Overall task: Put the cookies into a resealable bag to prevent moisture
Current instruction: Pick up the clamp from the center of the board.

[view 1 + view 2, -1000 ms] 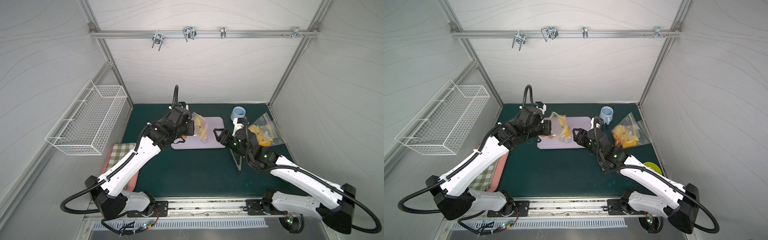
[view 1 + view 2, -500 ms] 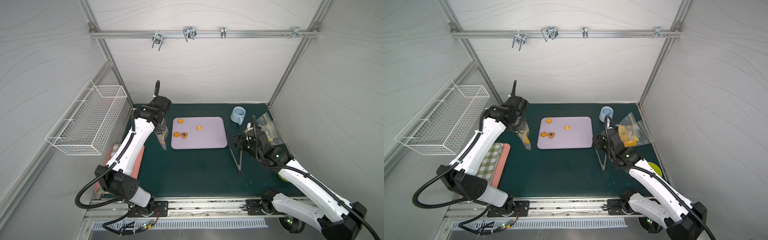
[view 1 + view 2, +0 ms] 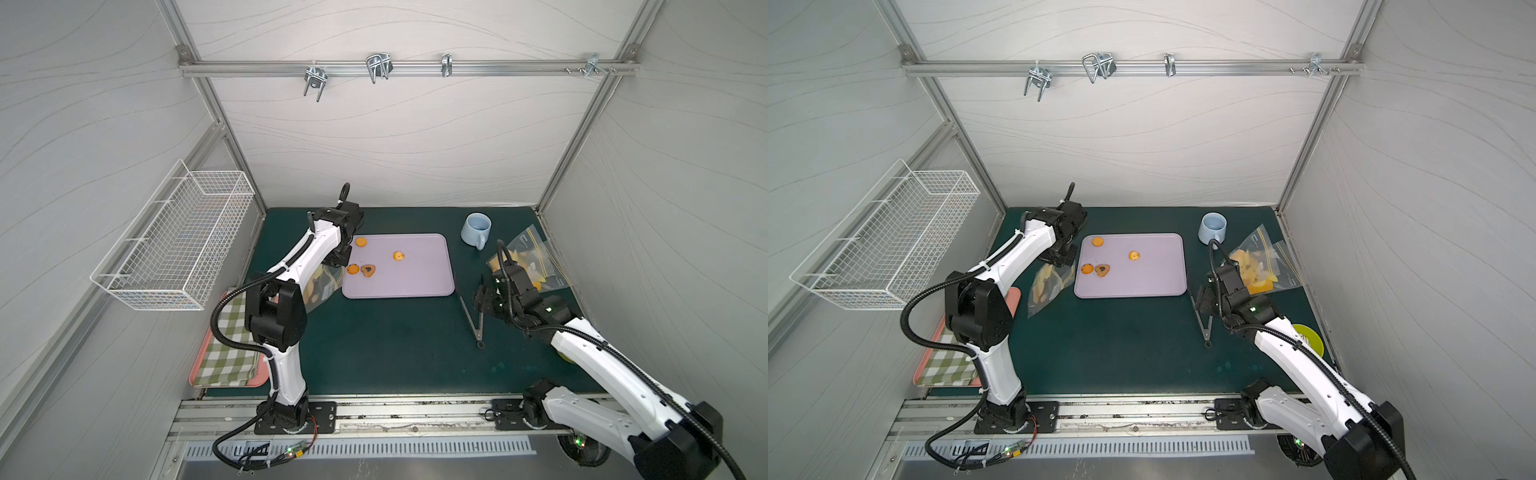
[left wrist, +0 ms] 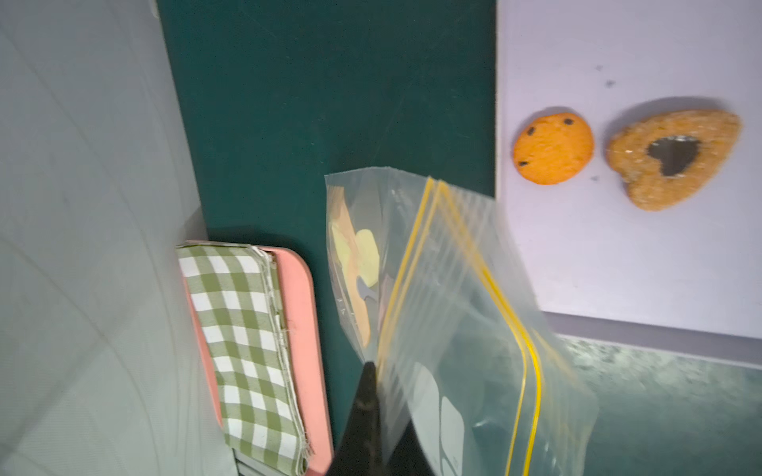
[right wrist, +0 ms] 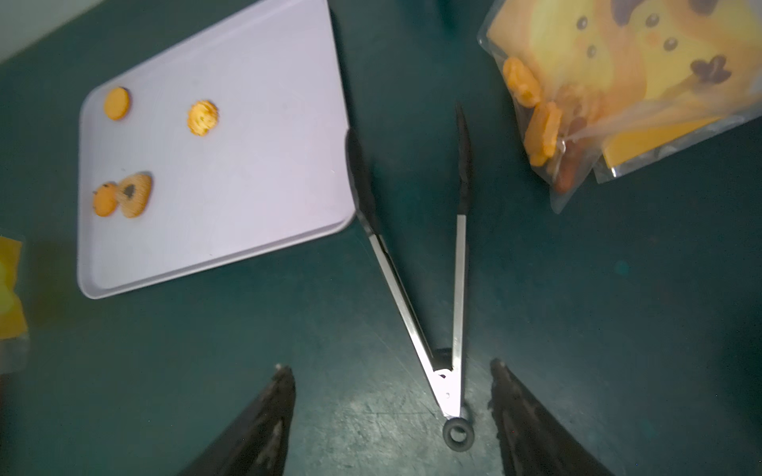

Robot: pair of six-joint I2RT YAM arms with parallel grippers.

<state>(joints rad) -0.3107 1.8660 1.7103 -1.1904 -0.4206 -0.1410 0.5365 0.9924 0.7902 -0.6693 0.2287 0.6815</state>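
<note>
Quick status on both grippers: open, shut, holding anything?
The left gripper is shut on the resealable bag.
The right gripper is open and holds nothing, over the tongs.

Both top views look steeply down over the whole dark green surface [image 3: 395,353]; both wrist cameras, close above it, share the orange cookies [image 5: 202,117] on the flat lilac tray [image 4: 618,268].

Soft, even light fills both top views, which are sharp but bowed at the edges. The wrist views are dimmer: the resealable bag [image 4: 453,309] smears with motion blur, and the cookies [image 4: 553,149] throw soft shadows.
</note>
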